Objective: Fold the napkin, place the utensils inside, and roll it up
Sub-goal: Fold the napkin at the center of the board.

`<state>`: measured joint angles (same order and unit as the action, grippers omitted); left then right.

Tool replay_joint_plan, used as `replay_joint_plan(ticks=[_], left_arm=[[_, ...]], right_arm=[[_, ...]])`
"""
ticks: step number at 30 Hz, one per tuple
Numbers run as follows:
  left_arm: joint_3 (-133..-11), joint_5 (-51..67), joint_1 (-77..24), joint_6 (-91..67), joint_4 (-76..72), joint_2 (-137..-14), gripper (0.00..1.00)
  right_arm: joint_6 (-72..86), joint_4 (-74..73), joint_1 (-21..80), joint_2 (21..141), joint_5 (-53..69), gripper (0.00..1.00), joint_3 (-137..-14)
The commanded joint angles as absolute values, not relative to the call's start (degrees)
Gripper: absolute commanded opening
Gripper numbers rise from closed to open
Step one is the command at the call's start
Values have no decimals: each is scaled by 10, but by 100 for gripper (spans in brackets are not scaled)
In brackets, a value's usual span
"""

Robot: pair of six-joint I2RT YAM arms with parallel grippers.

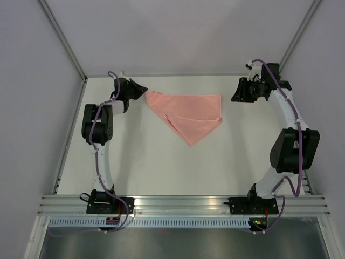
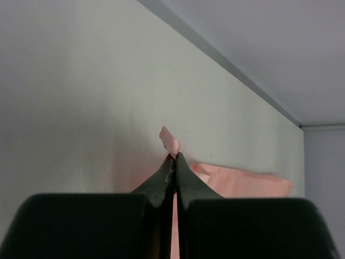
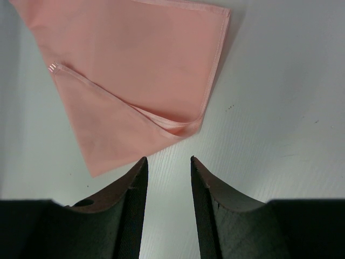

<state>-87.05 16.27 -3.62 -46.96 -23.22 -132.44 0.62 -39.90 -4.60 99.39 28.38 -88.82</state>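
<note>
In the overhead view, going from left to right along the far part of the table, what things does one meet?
First the left gripper, jaws shut on a corner of the cloth → the folded napkin → the right gripper, jaws open, apart from the napkin.

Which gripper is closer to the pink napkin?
Left. The left gripper is shut on a corner of the napkin; the right gripper is open, apart from its other end, touching nothing.

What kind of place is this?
Likely a robot lab cell: a white table boxed in by blank walls, the left arm and right arm bolted to an aluminium rail, one pink napkin.
</note>
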Motion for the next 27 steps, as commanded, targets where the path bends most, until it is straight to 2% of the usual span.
replay_joint_plan(ticks=[1, 13, 27], left_arm=[[-856, 251, -40, -461, -336, -1261, 2], [-783, 426, -105, -425, -444, -1234, 2], [-736, 472, -197, -338, -408, -1201, 2]], right_arm=[[5, -396, -42, 995, 282, 43, -897], [-11, -396, -30, 997, 273, 43, -896], [-13, -395, -17, 1002, 267, 43, -897]])
